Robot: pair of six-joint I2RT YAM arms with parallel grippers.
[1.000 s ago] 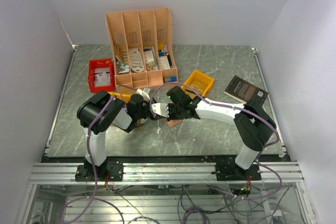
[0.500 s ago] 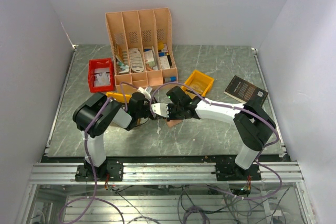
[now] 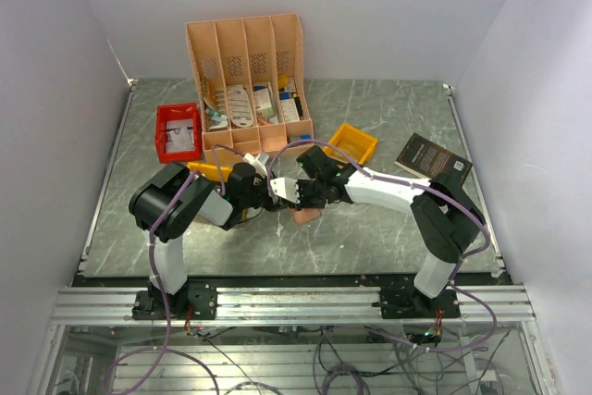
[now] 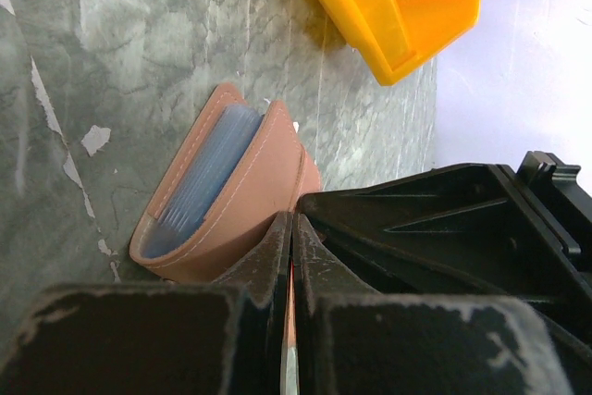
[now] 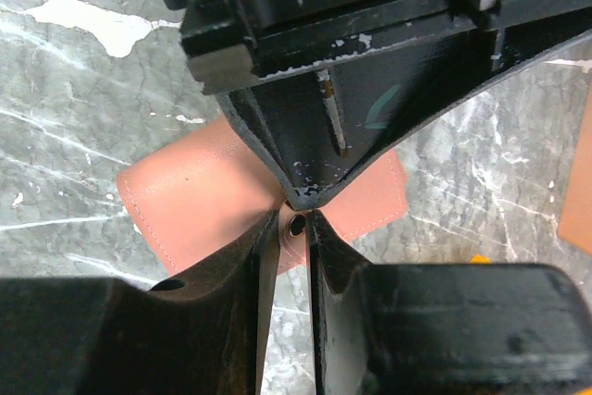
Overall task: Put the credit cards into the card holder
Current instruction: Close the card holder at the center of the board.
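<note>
Mid-surface (image 4: 111, 62): L tool (image 4: 289, 256) pressed together, pinching card holder (image 4: 222, 196) cover, prob. to keep it propped open for loading. R tool (image 5: 294, 233) at same edge, narrow gap; grip can't tell.

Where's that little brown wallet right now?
In the top view the card holder sits near the middle, just below where the left gripper and right gripper meet.

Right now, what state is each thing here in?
card holder: folded, slightly ajar.
left claw: shut, tips at the card holder.
right claw: narrow gap; grip unclear.
black book: closed, flat.
desk organiser: upright, slots holding papers.
red bin: holding papers.
</note>
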